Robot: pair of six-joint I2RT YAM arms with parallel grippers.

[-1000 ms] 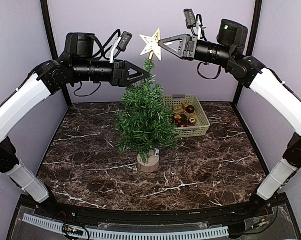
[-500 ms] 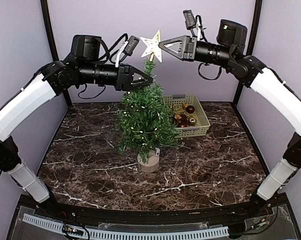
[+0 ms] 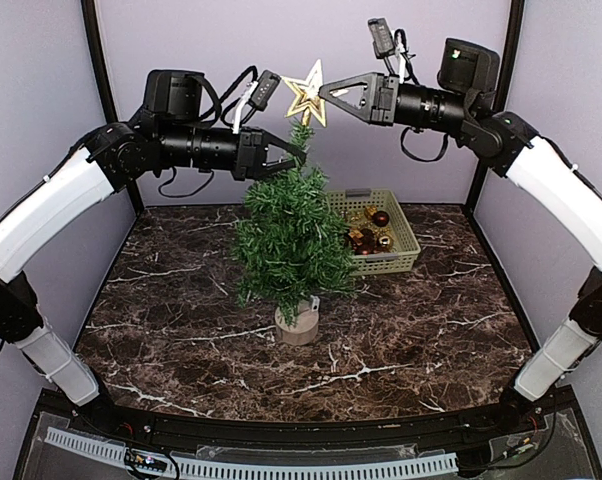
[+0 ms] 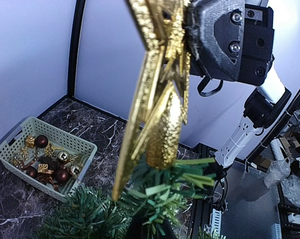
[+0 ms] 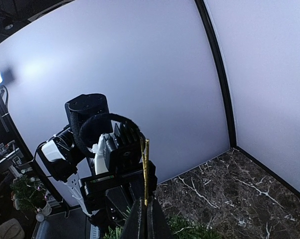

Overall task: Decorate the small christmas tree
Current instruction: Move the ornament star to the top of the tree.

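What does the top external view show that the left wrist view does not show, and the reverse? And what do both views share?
Only the top external view shows the left hand closed at the top of the small christmas tree, and the tree's tan base. Only the left wrist view shows the star edge-on and close, its gold glitter plain, and clutter beyond the table. Both show the treetop, the star held by the right hand, the basket of ornaments and the dark marble table.
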